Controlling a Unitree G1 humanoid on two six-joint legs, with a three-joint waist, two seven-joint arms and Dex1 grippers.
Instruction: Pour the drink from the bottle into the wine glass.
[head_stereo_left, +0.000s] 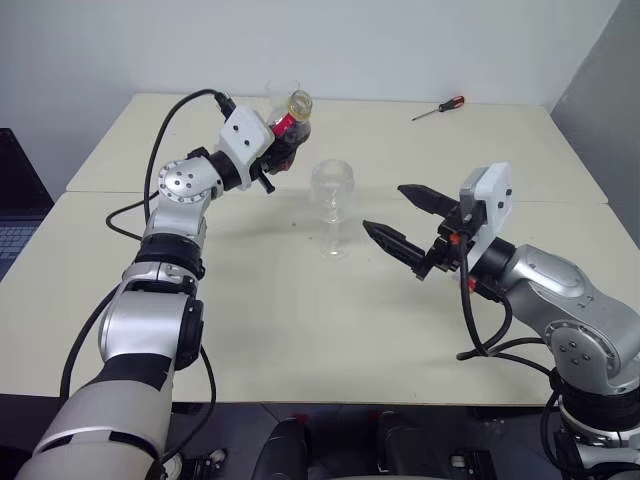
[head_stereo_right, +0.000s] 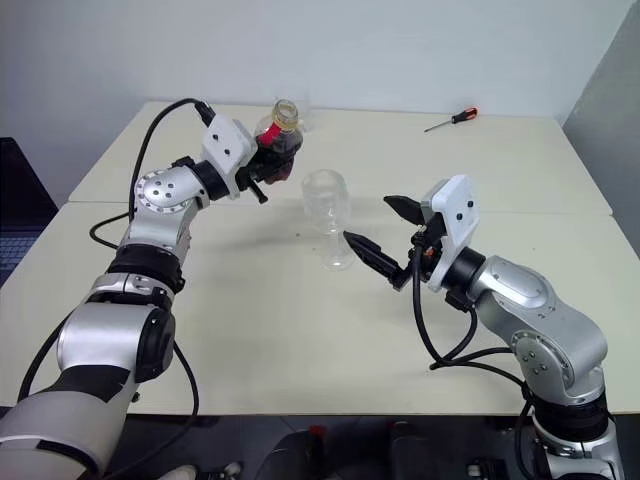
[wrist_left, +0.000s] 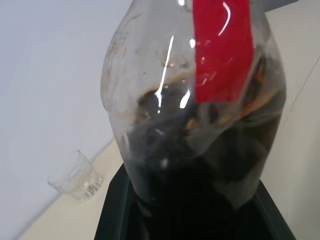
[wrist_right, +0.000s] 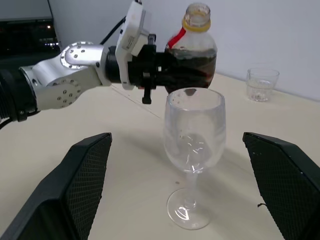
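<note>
Left pincer (head_stereo_right: 272, 160): clamped on the bottle's lower body, holding it in the air above the tabletop.
Bottle (wrist_right: 192, 55): roughly upright, leaning a little, just behind and beside the wine glass's rim; mouth appears uncapped, with a yellow ring around the neck.
Drink (wrist_right: 200, 67): dark, sitting in the bottle's lower half.
Wine glass (wrist_right: 193, 150): standing upright on the tabletop (head_stereo_left: 300, 340), between the two arms; bowl looks empty.
Right pincer (head_stereo_left: 398, 218): spread wide, holding nothing, fingers aimed toward the glass, near it, not touching.
Tumbler (wrist_right: 261, 84): on the tabletop behind the glass.
Screwdriver (head_stereo_left: 440, 108): near the far edge.
</note>
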